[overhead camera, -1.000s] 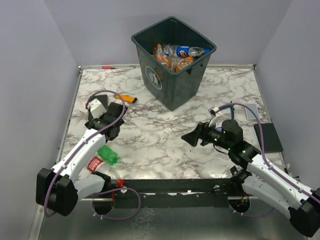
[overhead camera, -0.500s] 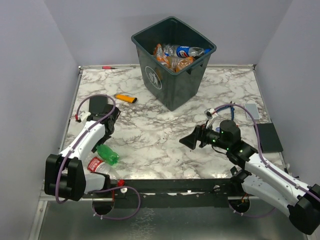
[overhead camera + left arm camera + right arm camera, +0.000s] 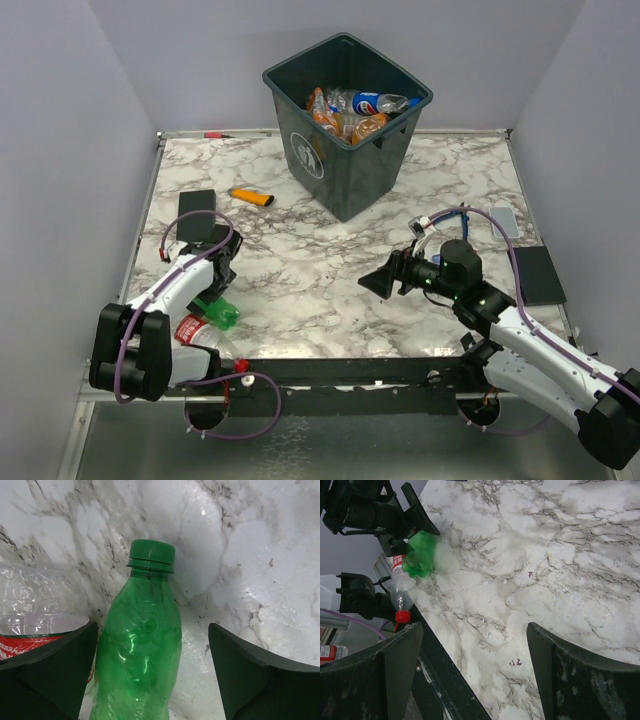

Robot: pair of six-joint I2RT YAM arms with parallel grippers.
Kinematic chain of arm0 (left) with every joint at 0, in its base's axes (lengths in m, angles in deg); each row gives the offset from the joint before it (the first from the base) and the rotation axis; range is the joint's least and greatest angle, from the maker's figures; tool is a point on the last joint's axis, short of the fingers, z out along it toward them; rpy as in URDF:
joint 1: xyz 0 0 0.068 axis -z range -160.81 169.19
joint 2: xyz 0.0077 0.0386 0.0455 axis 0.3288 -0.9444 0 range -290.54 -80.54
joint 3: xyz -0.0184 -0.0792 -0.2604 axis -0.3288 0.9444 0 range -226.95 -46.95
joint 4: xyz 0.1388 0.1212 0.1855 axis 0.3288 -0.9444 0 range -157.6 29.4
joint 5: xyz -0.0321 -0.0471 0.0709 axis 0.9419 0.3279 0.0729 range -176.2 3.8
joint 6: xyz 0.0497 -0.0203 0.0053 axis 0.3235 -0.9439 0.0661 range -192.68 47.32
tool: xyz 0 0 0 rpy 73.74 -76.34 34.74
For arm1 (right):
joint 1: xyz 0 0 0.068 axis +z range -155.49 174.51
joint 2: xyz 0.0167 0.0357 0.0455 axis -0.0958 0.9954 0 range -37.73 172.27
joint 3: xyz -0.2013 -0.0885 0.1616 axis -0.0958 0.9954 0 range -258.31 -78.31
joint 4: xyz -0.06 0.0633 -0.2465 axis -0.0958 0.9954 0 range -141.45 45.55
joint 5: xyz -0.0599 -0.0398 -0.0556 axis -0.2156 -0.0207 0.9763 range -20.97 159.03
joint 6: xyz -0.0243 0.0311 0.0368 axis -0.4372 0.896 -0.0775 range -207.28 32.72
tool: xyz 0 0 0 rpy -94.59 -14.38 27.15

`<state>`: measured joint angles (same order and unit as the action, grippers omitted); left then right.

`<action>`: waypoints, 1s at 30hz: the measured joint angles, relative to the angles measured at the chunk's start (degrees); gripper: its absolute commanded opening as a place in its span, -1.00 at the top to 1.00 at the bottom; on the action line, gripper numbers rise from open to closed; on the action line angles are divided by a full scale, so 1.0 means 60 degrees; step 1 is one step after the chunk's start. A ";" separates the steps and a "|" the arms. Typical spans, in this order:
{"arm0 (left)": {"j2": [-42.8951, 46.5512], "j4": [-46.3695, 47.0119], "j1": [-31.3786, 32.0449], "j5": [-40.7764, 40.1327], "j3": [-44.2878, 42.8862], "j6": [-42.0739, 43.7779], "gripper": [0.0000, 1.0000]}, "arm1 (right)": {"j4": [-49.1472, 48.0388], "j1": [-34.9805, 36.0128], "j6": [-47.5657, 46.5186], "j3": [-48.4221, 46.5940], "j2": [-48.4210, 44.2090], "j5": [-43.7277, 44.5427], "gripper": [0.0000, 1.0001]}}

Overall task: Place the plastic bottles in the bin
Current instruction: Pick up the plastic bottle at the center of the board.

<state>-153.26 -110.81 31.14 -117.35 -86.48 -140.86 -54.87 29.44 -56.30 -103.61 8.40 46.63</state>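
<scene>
A green plastic bottle [image 3: 140,645] lies on the marble table [image 3: 320,270] near the front left [image 3: 220,312]. A clear bottle with a red label and red cap [image 3: 200,335] lies beside it, also in the left wrist view [image 3: 35,610]. My left gripper [image 3: 212,292] is open and straddles the green bottle, its fingers [image 3: 50,680] apart from it on both sides. My right gripper [image 3: 380,278] is open and empty over the middle right of the table. The dark green-grey bin [image 3: 345,125] stands at the back and holds several bottles.
An orange lighter [image 3: 252,197] and a flat black pad [image 3: 198,215] lie at the back left. Another black pad [image 3: 540,275] and a small grey card [image 3: 503,221] lie at the right edge. The table's front edge is just in front of both bottles.
My left gripper has moved toward the front of the table and come down over the green bottle. The right arm has shifted slightly left, then held still.
</scene>
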 measured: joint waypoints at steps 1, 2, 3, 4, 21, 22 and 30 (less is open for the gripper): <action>0.0000 0.0098 0.0000 0.0055 0.0142 0.0007 -0.72 | 0.0000 0.0000 0.0000 0.0000 0.0000 0.0000 -0.77; 0.0000 0.0200 0.0000 0.0124 0.0273 0.0011 -0.68 | 0.0000 0.0000 0.0000 0.0000 0.0000 0.0000 -0.77; 0.0000 0.0310 0.0000 0.0215 0.0419 0.0007 -0.62 | 0.0004 0.0000 0.0000 0.0000 0.0000 0.0004 -0.77; 0.0004 0.0397 0.0000 0.0280 0.0510 0.0015 -0.56 | 0.0004 0.0000 0.0000 0.0000 -0.0004 0.0004 -0.77; 0.1581 0.1140 0.0004 0.1002 0.0186 0.0681 0.65 | 0.0160 0.0000 -0.0047 -0.0117 -0.0007 0.0051 -0.77; 0.1687 0.1140 0.0004 0.1049 -0.0015 0.0794 0.65 | 0.0259 0.0000 -0.0095 -0.0211 -0.0026 0.0080 -0.77; 0.1836 0.2175 0.0962 0.2087 -0.3300 0.3388 0.64 | 0.1388 0.0000 -0.0758 -0.1723 -0.0543 0.0681 -0.78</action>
<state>-142.25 -97.76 36.91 -104.83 -106.29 -120.54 -46.54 29.44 -60.84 -113.95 5.14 50.72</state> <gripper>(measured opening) 0.604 0.889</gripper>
